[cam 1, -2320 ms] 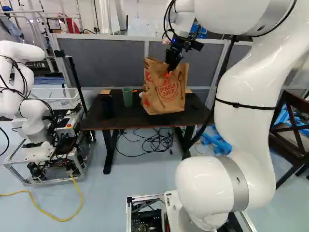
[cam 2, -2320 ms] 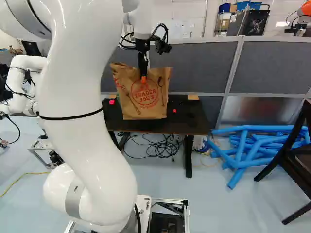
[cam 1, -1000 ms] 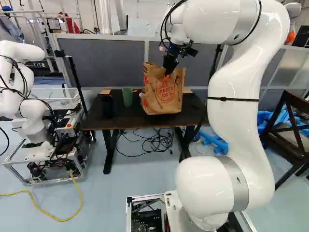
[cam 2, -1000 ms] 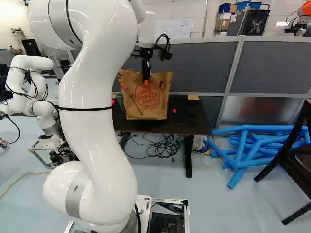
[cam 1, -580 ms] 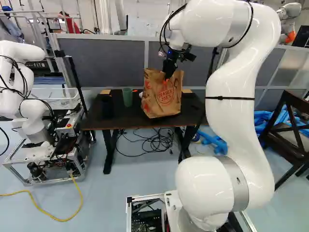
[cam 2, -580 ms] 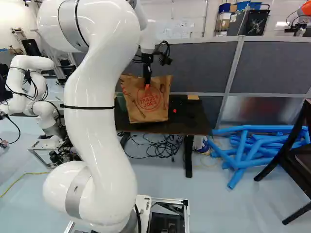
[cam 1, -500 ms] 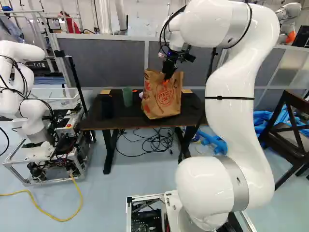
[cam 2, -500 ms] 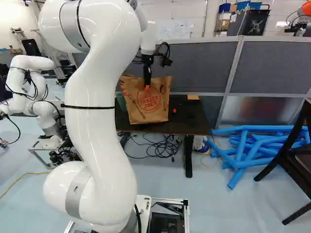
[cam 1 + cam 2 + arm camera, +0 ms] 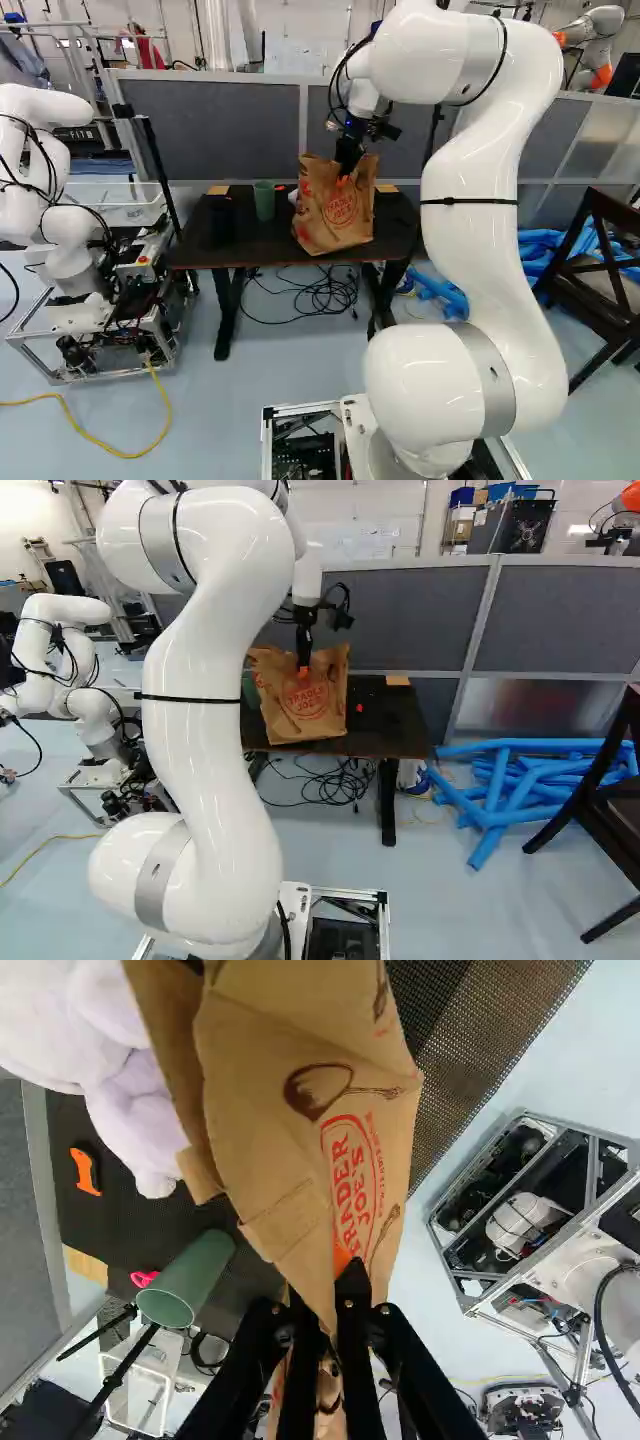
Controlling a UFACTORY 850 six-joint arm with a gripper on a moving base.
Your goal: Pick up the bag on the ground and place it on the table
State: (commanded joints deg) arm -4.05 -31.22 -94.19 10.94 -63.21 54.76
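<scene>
My gripper [image 9: 345, 178], at the top of the brown paper bag [image 9: 334, 212], is low over the dark table [image 9: 275, 240]. In the right base view the bag [image 9: 303, 702] leans, its bottom near the table's front edge; whether it rests there I cannot tell. The wrist view shows the gripper [image 9: 340, 1285] shut on the bag's upper edge, with brown paper [image 9: 280, 1110] spreading ahead of the fingers. The bag's underside is hidden.
On the table, a green cup [image 9: 185, 1280] stands beside the bag, near a pale plush toy [image 9: 130, 1110], an orange-handled tool [image 9: 85, 1172] and a pink item [image 9: 143, 1279]. Another robot [image 9: 70, 200] stands at the left. Blue tubes [image 9: 510, 780] and a dark chair [image 9: 610, 800] are at the right.
The arm has lowered clearly and drawn in, with the gripper and bag sinking. The bag, upright a second ago, has tilted only slightly. The base has stayed put.
</scene>
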